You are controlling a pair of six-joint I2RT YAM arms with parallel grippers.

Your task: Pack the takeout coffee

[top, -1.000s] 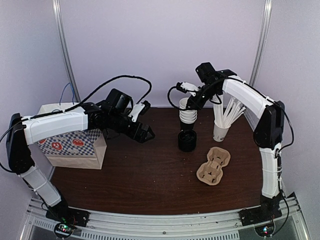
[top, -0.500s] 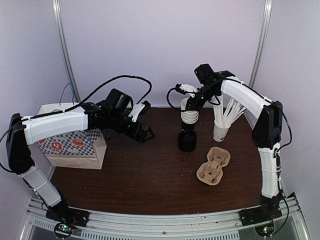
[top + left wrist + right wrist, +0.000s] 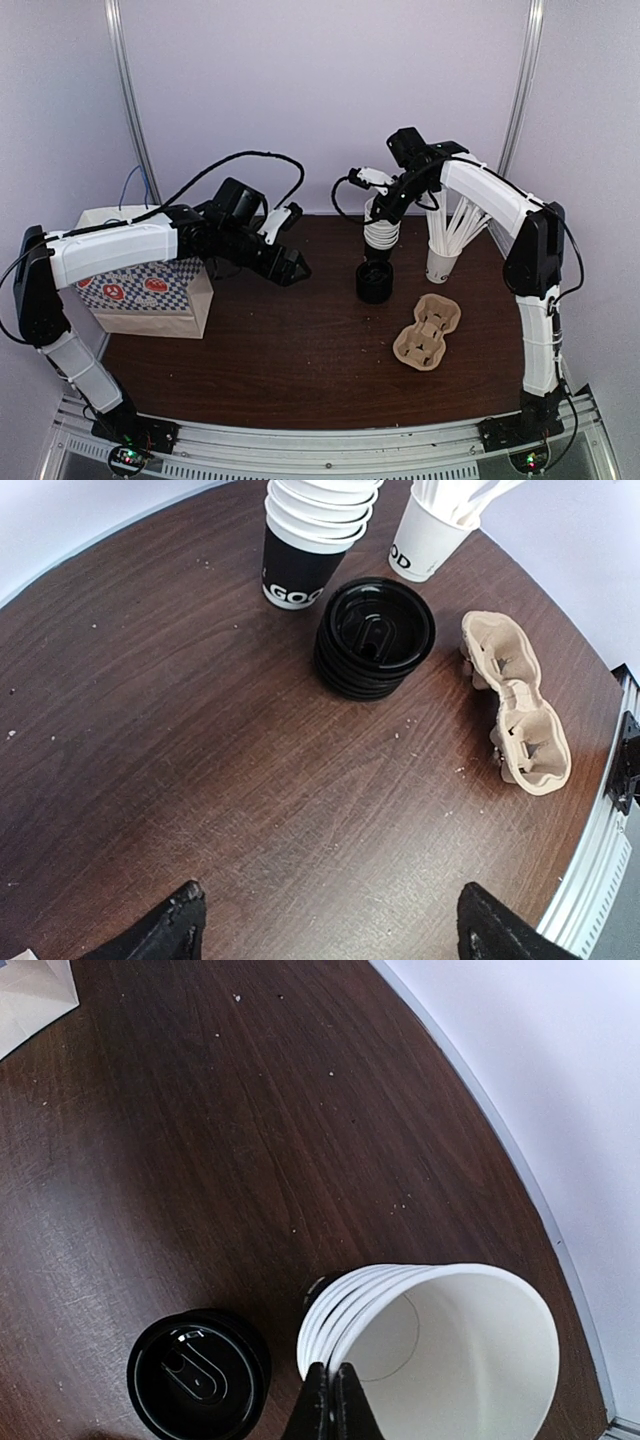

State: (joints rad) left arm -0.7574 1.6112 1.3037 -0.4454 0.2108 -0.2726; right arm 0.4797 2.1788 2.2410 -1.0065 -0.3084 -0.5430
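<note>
A stack of black paper cups (image 3: 378, 234) with white insides stands at the back of the table; "GOO" print shows on the lowest one (image 3: 300, 575). The top cup (image 3: 460, 1350) of the stack, the takeout coffee cup, carries no lid. My right gripper (image 3: 331, 1372) comes down from above and is shut on that cup's near rim, pinching the thin white edge between its fingertips (image 3: 318, 1400). In the top view the right gripper (image 3: 380, 207) sits over the stack. My left gripper (image 3: 330, 895) hovers open above bare table, left of the stack, with nothing between its fingers.
A short stack of black sip lids (image 3: 374, 281) stands just in front of the cups. A white cup of straws (image 3: 442, 262) is at the back right. A brown pulp cup carrier (image 3: 427, 332) lies nearer. A patterned paper bag (image 3: 150, 285) stands at the left.
My right gripper has come down a little onto the cup stack and closed on the top cup's rim. The left arm has barely moved.
</note>
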